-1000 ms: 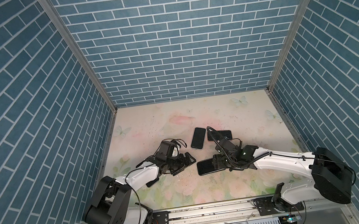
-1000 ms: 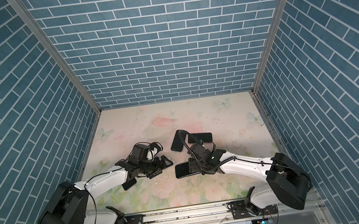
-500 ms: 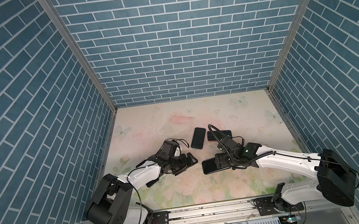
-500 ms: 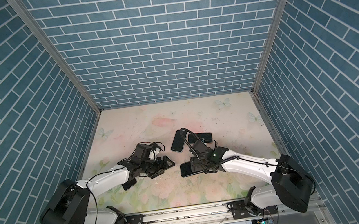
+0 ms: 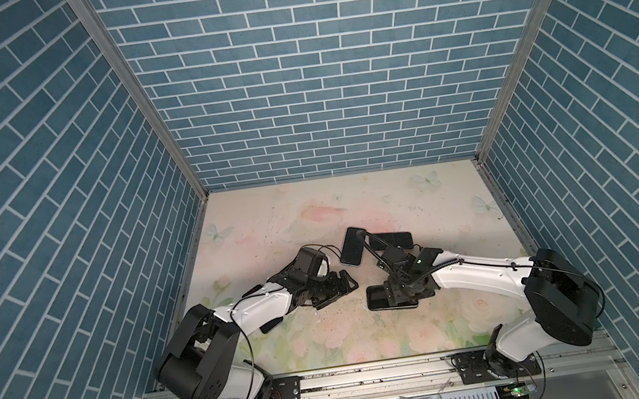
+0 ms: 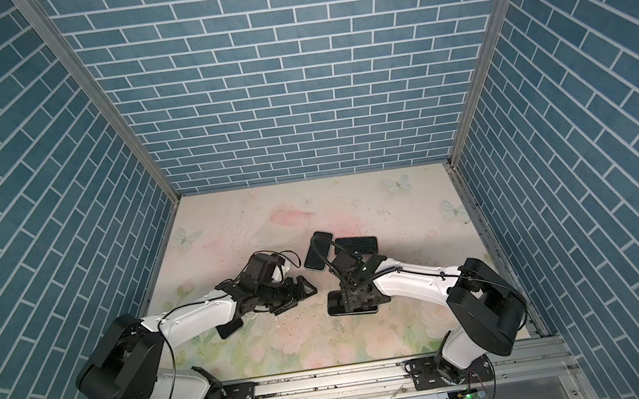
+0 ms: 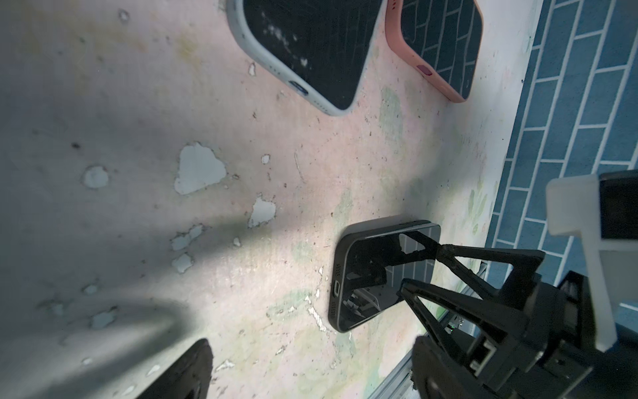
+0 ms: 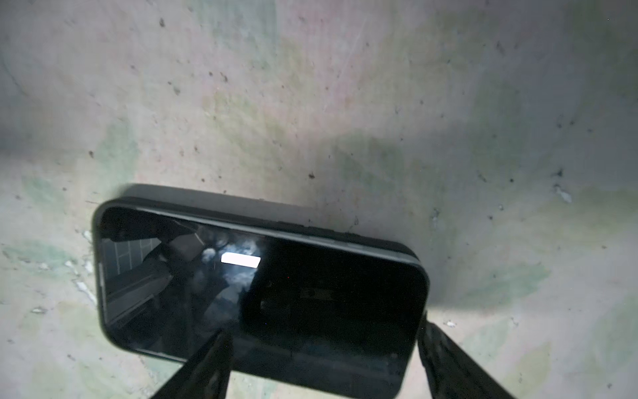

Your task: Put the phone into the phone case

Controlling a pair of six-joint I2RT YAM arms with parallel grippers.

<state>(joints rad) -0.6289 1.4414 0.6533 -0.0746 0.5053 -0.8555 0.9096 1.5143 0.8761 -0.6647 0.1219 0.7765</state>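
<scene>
Hovering over the black phone seated in its black case, right gripper, jaws apart, likely presses it home; left gripper idles beside, likewise spread.

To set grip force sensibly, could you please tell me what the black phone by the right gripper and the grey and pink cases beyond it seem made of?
Black phone: glossy glass face, mirroring a bright light; dark matte rim, plastic or rubber, hard to tell. Grey case: matte, no glare, rounded edge, probably silicone. Pink case: same dull, soft look, likely silicone.
</scene>
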